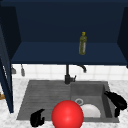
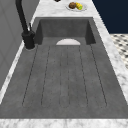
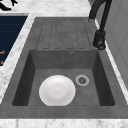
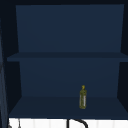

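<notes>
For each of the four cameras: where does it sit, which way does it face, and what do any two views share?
Front view: faces the sink; left hand, right hand, red ball.
Left side view: looks along the draining board toward the basin, white plate and tap.
Right side view: looks over the basin toward the draining board, with the plate.
Upper view: faces the open cabinet; its olive bottle appears in the front view too.

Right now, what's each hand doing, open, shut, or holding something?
Left hand: fingers curled, holding nothing, near the sink's front edge.
Right hand: fingers relaxed, open, holding nothing.
</notes>
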You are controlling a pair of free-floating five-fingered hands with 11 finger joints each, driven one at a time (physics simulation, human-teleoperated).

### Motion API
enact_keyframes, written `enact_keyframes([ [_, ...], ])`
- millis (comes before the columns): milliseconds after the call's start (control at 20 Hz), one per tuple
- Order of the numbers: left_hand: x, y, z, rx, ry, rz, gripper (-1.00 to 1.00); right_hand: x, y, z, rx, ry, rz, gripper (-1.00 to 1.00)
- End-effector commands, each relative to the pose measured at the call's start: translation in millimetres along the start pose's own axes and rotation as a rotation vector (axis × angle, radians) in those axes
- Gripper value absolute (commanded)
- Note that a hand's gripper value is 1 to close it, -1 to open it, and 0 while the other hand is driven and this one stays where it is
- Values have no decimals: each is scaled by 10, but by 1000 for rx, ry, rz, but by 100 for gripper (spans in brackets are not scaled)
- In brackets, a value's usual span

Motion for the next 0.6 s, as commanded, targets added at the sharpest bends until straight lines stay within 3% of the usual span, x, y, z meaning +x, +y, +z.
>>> enact_keyframes([
  [0, 0, 0, 0, 0, 0, 0, 0, 99, -221, 23, 25, 53, 4, -100],
  [550, 0, 0, 0, 0, 0, 0, 0, 355, -961, -61, 20, 159, 35, -100],
])
